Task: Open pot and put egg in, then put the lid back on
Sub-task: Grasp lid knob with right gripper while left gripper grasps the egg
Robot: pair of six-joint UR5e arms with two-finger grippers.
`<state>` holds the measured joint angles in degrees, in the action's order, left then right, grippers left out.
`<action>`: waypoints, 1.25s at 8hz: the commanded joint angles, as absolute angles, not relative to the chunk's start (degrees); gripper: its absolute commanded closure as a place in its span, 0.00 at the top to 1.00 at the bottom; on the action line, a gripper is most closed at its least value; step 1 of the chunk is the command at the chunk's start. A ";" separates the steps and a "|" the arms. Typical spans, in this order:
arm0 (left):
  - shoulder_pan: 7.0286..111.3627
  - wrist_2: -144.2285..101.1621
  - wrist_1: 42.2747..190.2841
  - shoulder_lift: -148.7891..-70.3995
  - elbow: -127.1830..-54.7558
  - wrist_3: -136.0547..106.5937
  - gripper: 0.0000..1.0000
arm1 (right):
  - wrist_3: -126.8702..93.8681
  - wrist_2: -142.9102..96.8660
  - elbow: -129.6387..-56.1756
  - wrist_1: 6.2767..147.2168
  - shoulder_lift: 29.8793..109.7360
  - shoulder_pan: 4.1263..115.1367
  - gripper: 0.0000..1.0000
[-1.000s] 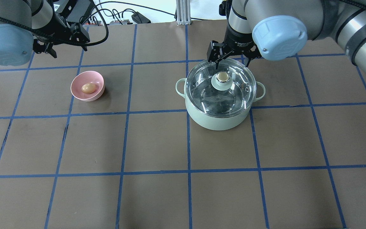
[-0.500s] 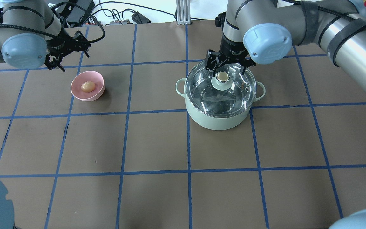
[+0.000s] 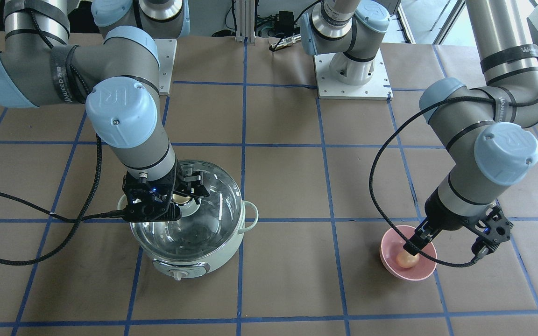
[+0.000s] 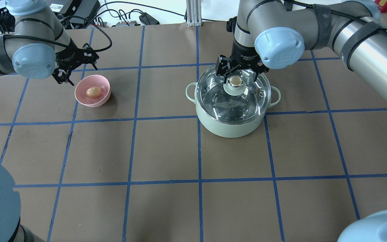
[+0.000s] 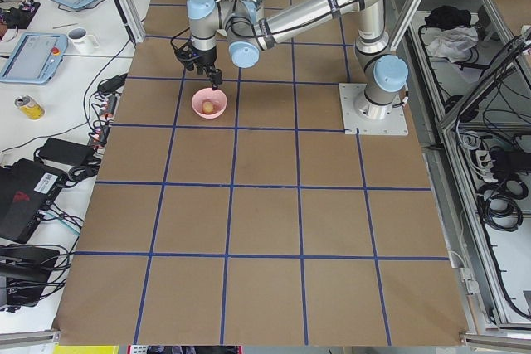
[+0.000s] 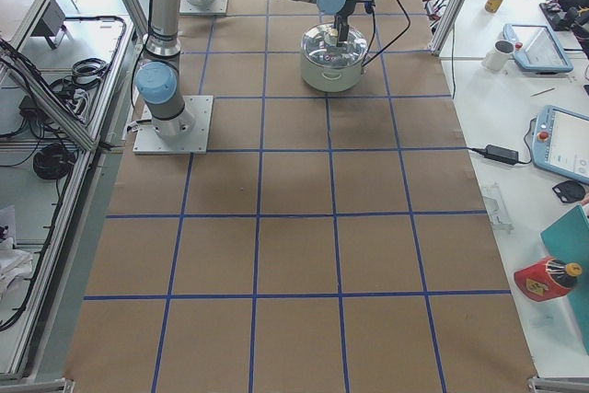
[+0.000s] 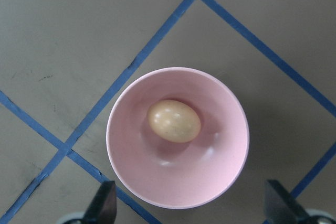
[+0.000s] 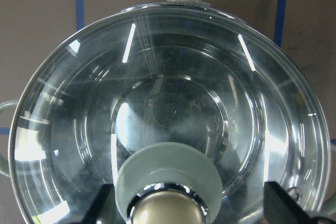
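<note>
The mint-green pot [image 4: 227, 129] stands right of centre with the glass lid [image 4: 218, 101] on it. My right gripper [image 4: 237, 71] is open, its fingers straddling the lid's beige-gold knob [image 4: 235, 80] without closing. In the right wrist view both fingertips [image 8: 102, 205] flank the knob [image 8: 165, 208] above the lid [image 8: 173, 103]. The egg [image 4: 93, 92] lies in a pink bowl [image 4: 79, 94] at the left. My left gripper [image 4: 76, 66] is open and empty, above the bowl's far edge. The left wrist view shows the egg [image 7: 174, 120] in the bowl [image 7: 231, 166].
The table is brown paper with a blue tape grid. In the front-facing view the pot's dial [image 3: 179, 275] faces away from the robot, and a black cable [image 3: 40, 224] trails left of the pot. Cables and power bricks [image 4: 146, 16] lie beyond the far edge.
My left gripper moved right and down toward the pink bowl. My right gripper came down until its open fingers flank the lid knob. The pot, lid and egg have not moved.
</note>
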<state>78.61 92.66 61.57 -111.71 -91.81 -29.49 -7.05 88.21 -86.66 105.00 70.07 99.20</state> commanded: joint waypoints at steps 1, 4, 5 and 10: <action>77.08 93.16 61.26 -114.34 -92.02 -40.01 1.00 | -7.03 86.76 -86.57 105.12 69.79 99.40 0.98; 77.08 92.55 61.26 -117.06 -91.94 -56.99 1.00 | -6.94 86.75 -86.48 105.29 69.61 99.40 0.92; 77.08 92.72 61.26 -117.94 -91.93 -57.39 1.00 | -7.03 86.75 -86.48 105.38 69.52 99.32 0.91; 77.08 91.58 59.42 -120.41 -92.11 -57.57 1.00 | -7.29 86.57 -86.40 105.03 69.70 99.32 0.49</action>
<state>77.08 91.99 60.10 -119.47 -92.02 -57.52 -7.10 86.67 -86.40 105.25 69.59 99.32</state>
